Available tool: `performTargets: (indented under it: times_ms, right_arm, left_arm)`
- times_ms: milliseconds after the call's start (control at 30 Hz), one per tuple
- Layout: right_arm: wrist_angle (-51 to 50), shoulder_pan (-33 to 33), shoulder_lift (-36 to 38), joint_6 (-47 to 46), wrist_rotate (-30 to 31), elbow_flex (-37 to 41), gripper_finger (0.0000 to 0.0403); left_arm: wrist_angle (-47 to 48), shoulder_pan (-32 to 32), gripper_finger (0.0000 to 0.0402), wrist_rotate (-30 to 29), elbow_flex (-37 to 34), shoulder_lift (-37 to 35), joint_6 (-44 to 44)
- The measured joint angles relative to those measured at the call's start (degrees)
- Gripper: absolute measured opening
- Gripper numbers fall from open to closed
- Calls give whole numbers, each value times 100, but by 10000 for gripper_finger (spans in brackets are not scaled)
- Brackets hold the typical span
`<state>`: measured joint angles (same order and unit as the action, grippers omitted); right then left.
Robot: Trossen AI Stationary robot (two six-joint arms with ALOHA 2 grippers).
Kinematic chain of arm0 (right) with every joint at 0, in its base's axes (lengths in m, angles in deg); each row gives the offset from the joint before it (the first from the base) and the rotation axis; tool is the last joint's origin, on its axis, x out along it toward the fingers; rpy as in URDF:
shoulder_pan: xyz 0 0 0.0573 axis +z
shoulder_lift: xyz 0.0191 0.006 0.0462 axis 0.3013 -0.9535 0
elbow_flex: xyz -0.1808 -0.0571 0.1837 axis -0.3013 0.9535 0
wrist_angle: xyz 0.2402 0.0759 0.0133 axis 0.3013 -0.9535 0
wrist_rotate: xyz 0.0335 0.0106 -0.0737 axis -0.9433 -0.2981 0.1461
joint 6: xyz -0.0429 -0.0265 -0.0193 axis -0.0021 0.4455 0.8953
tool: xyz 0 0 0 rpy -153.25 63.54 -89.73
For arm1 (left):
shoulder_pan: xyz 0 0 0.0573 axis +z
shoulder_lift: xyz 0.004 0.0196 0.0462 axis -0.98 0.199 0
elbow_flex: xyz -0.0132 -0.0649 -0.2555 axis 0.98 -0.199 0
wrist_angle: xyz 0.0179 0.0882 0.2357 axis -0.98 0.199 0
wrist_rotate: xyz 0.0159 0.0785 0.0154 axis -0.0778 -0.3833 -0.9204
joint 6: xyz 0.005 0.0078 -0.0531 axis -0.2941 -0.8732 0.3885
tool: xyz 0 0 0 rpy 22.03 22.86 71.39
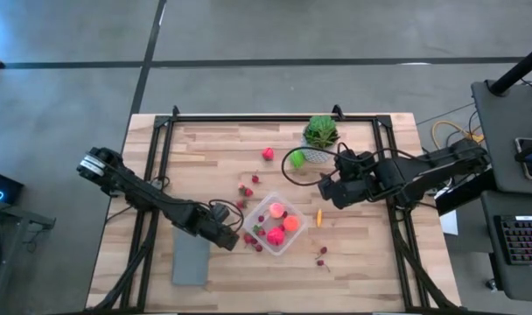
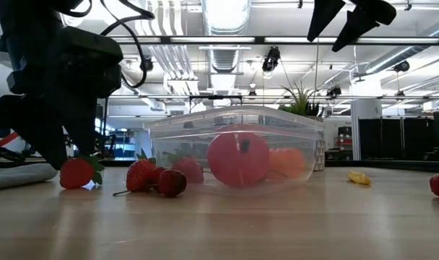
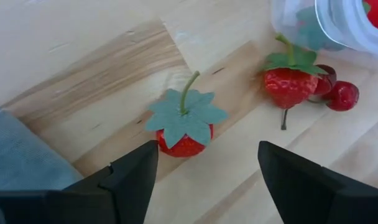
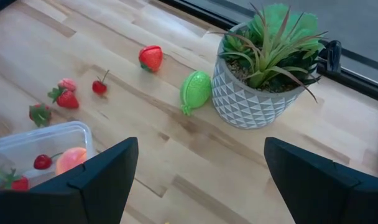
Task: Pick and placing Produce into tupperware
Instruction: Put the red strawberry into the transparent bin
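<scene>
1. Your left claw (image 3: pixel 204 177) is hovering low with its fingers apart over a strawberry (image 3: pixel 184 127) lying on the tabletop (image 1: pixel 371 254), beside the tupperware (image 1: pixel 277 225)
2. The tupperware's clear wall is blurring the produce inside; you are making out a pink piece (image 1: pixel 276 210), an orange piece (image 1: pixel 290 223) and a strawberry
3. Your right claw (image 4: pixel 198 177) is hanging spread and empty near the potted plant (image 4: pixel 263 68), and the picture edge is cutting off its fingers (image 4: pixel 102 177)

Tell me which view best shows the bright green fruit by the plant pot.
Right wrist view: the green fruit lies whole and unblocked beside the plant pot. The high view shows it small. The low and left wrist views don't show it.
</scene>
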<state>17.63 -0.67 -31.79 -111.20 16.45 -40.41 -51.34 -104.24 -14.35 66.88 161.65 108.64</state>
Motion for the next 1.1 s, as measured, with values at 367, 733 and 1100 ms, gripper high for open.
performTargets:
  times_ms: [367, 733, 1100]
  right_arm:
    - [8, 0, 76, -46, 0, 0, 339]
    - [10, 0, 80, -44, 0, 0, 334]
    - [6, -2, 80, -43, 0, 0, 334]
  left_arm:
    - [31, 2, 237, -33, 31, 446, -61]
    - [-116, 2, 237, -240, -24, 443, -61]
    - [-108, 2, 231, -230, -20, 449, -86]
